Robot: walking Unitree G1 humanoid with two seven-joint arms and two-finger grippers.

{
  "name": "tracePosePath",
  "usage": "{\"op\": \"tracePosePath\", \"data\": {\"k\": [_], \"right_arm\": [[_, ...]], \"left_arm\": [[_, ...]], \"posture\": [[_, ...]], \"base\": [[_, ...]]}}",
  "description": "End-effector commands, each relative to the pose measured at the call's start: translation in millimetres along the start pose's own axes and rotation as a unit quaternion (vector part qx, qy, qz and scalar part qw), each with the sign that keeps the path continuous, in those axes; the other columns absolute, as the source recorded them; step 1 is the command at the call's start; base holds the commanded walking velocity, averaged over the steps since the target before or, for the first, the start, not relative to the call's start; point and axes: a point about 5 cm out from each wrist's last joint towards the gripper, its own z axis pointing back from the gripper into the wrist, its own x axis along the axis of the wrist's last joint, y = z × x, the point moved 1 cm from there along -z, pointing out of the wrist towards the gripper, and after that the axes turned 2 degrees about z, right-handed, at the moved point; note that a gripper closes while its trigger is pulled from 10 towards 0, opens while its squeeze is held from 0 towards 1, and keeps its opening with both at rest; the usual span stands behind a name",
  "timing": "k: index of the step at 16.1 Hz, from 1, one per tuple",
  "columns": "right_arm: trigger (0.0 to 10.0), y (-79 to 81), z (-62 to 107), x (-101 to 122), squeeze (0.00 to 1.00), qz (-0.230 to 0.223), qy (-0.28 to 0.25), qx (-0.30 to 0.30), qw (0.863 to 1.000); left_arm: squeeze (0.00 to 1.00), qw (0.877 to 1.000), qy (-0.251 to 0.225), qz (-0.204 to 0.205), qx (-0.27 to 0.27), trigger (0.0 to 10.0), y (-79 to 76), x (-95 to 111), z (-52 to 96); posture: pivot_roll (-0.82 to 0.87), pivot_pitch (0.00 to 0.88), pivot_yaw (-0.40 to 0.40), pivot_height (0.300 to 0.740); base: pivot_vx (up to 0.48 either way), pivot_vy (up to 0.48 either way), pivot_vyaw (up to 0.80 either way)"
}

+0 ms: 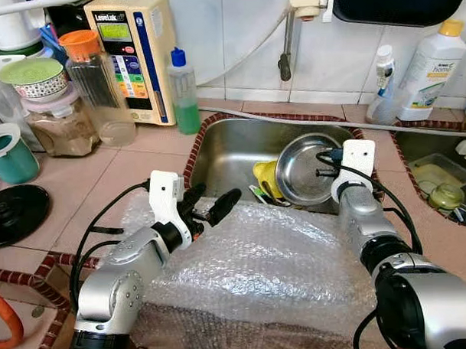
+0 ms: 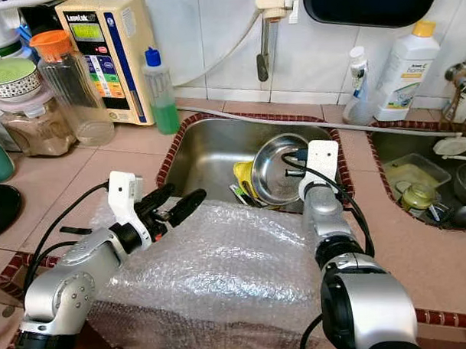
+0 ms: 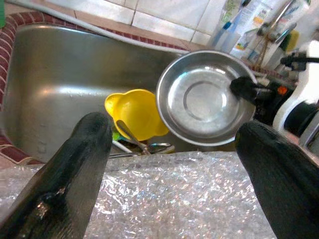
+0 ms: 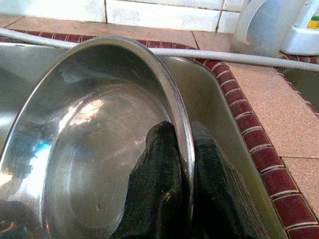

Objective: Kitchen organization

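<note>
Steel bowl (image 4: 94,144) rim pinched by right hand (image 4: 182,164).

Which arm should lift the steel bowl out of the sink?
Right: its pincer already pinches the bowl rim. The left pincer hangs open over bubble wrap.

Home kitchen: steel sink (image 1: 232,148), tiled counter (image 1: 103,187).
</note>
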Motion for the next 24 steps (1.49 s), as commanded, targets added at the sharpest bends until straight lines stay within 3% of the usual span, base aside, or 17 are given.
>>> {"op": "tracePosePath", "data": {"k": [1,2,3,4,5,8,9,24], "right_arm": [[0.0,-0.2,-1.6,5.6,0.00,0.006,-0.008,0.001,1.000],[4.5,-0.6,-1.5,3.8,0.00,0.009,-0.003,0.001,1.000],[4.5,-0.6,-1.4,2.7,0.00,0.013,0.000,0.000,1.000],[8.7,-0.9,-1.2,0.7,0.00,0.017,0.006,0.001,1.000],[10.0,-1.0,-1.1,-0.4,0.00,0.020,0.009,0.001,1.000],[10.0,-3.4,-0.6,-6.2,0.02,0.027,0.028,-0.001,0.999],[10.0,-5.7,-0.4,-9.5,1.00,0.024,0.040,-0.002,0.999],[10.0,-5.6,0.2,-13.7,1.00,-0.020,0.055,0.014,0.998]], "left_arm": [[1.00,1.000,-0.002,-0.016,0.002,10.0,-1.3,2.5,-1.4],[1.00,1.000,-0.004,-0.015,0.004,10.0,-1.8,3.0,-2.3],[1.00,1.000,-0.004,-0.016,0.005,10.0,-1.7,3.4,-2.6],[1.00,1.000,-0.004,-0.018,0.008,10.0,-0.5,2.4,-2.9],[1.00,1.000,-0.002,-0.021,0.008,10.0,-0.2,2.0,-3.0],[1.00,0.999,0.006,-0.036,0.008,10.0,0.7,2.4,-4.4],[1.00,0.999,0.014,-0.051,0.009,10.0,2.1,2.4,-5.6],[1.00,0.998,0.013,-0.059,0.009,10.0,1.8,2.5,-7.0]], "posture": [[0.14,0.000,0.067,0.740],[0.14,0.000,0.066,0.740],[0.14,0.000,0.066,0.740],[0.12,0.000,0.067,0.740],[0.12,0.000,0.071,0.740],[0.11,0.000,0.074,0.740],[0.11,0.000,0.075,0.740],[0.11,0.000,0.072,0.740]], "base": [[0.000,0.000,0.00],[0.000,0.000,0.00],[0.000,0.000,0.00],[0.000,0.000,0.00],[0.000,0.000,0.00],[0.000,0.000,0.00],[0.000,0.000,0.00],[0.000,0.000,0.00]]}}
